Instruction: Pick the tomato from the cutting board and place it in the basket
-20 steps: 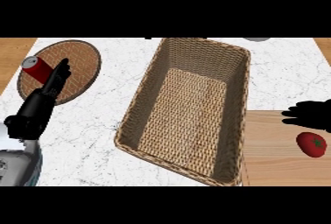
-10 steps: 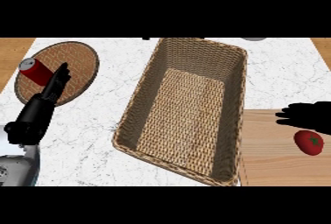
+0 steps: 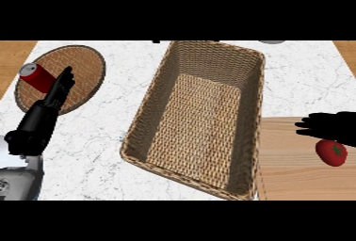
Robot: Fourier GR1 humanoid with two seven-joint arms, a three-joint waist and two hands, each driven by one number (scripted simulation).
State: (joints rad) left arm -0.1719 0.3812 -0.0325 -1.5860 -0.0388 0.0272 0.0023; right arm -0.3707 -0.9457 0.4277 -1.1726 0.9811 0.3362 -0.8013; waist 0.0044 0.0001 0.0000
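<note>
While the tomato (image 3: 332,153) lies on the wooden cutting board (image 3: 292,169) at the view's right edge, the right hand (image 3: 332,126) sits just above it, fingers extended toward the basket side and slightly apart, nothing held. Contact between hand and tomato: cannot tell. Wicker basket (image 3: 203,115) stands mid-counter, just left of the board. Left hand (image 3: 50,106) shows at left, fingers straight and pressed together, tips over a round woven mat (image 3: 80,70). Red can (image 3: 38,77) lies on that mat, beside the fingertips. Marble counter (image 3: 104,160) under everything.
</note>
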